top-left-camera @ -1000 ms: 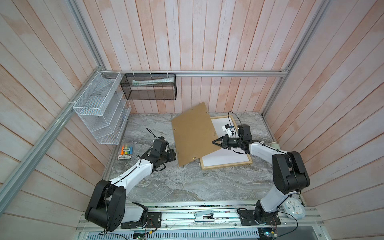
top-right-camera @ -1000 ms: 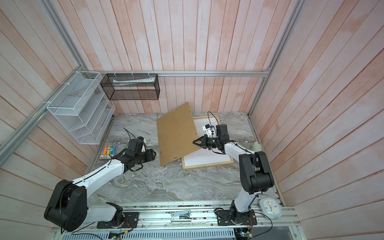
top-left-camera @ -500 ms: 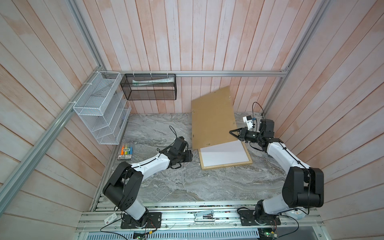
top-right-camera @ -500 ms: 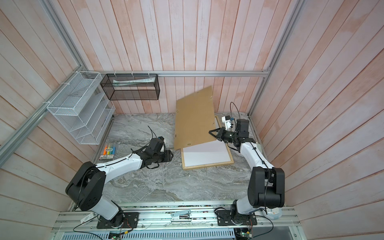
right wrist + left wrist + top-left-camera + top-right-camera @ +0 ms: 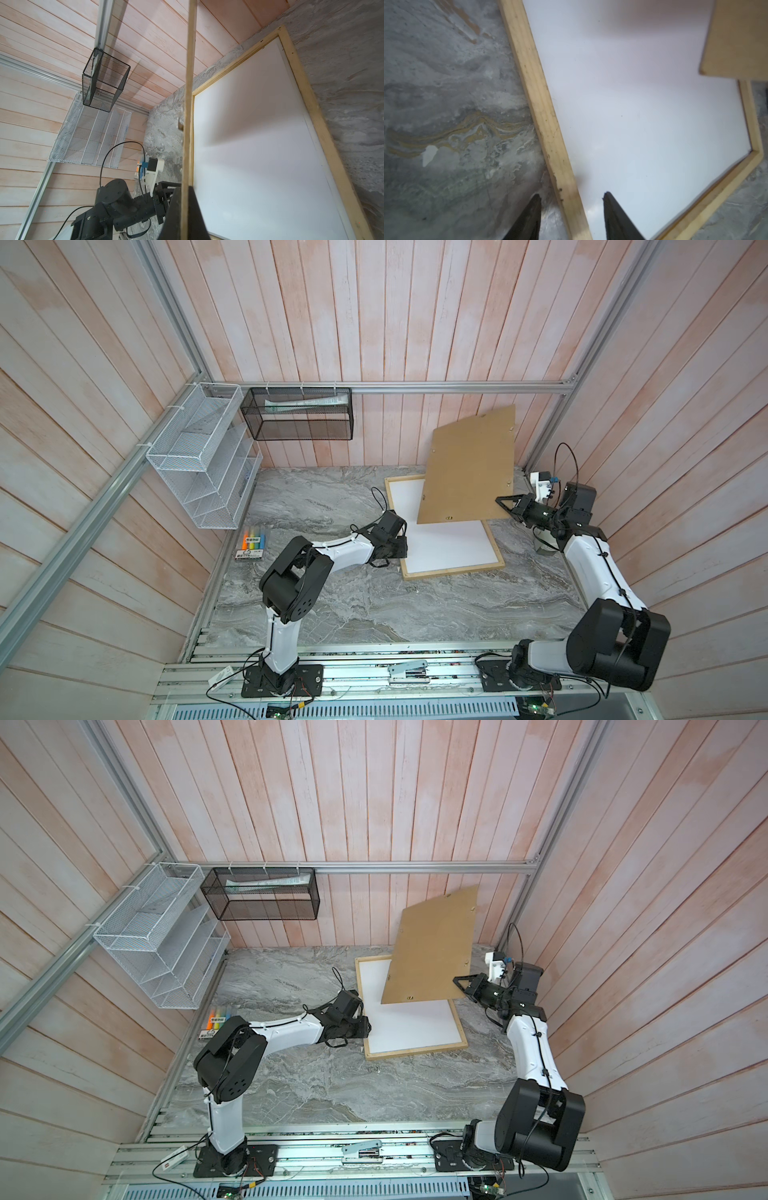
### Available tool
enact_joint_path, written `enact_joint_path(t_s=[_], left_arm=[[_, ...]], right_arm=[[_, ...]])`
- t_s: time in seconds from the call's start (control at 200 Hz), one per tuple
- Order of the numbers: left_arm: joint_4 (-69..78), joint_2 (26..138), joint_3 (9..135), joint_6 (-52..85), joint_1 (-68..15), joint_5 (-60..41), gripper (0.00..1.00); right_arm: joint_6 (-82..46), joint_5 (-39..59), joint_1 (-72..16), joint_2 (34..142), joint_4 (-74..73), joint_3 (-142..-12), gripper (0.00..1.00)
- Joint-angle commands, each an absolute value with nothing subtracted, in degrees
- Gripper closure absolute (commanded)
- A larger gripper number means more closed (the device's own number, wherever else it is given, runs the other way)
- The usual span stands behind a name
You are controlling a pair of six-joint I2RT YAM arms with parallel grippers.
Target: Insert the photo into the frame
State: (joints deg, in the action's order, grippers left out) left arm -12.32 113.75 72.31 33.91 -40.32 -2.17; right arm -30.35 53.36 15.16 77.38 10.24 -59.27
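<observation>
Grey marble tabletop (image 5: 374, 605) lies bare along its near edge. Further in, a marker pack (image 5: 251, 542) lies by the left wall, and the left gripper (image 5: 571, 196) has come in from well off to the left to the frame's near left corner. Its fingers (image 5: 612, 209) stand apart, one on each side of the pale wood rail with a gap at both, so nothing is clamped.

The frame (image 5: 453, 571) lies flat on the marble, and a white sheet (image 5: 449, 543) fills it from rail to rail. No forest print shows in any view; the sheet may be the photo lying face down or the mat, and I cannot tell which.

Beyond it, the right gripper (image 5: 503, 502) is closed on the right edge of the brown backing board (image 5: 469, 472). A second ago that board slants low across the frame's left half and hides much of the white sheet. Now it stands steeply, swung up towards the back right corner, with only its lower edge over the frame's far half.

For the task, this reads as the frame being opened. The back is off and held clear, and the left gripper is placed to steady the rail, so the inside is free for seating or checking the print.

On the left wall a white wire rack (image 5: 199, 472) and on the back wall a black mesh basket (image 5: 299, 414) hang untouched
</observation>
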Motion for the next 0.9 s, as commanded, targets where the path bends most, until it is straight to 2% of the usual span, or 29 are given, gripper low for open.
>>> enact_joint_path(t_s=[0.0,0.105,0.29,0.6,0.895], left_arm=[[-15.3,116.0,75.7,32.9,-40.9,1.4,0.53],[-15.3,117.6,77.0,32.6,-41.0,1.2,0.57],[-15.8,119.2,77.7,32.7,-41.0,1.7,0.76],[-14.0,116.1,71.9,35.4,-38.0,3.6,0.80],[-13.3,107.3,59.7,37.6,-33.3,6.2,0.83]], right_arm=[[-28.0,55.3,15.6,74.9,7.7,-58.8,1.00],[-27.9,55.4,15.8,74.9,8.0,-58.4,1.00],[-28.0,55.9,15.8,74.9,7.8,-57.5,1.00],[-29.3,56.5,15.2,74.1,6.4,-54.2,1.00],[-33.0,54.9,6.6,75.4,0.5,-49.5,1.00]])
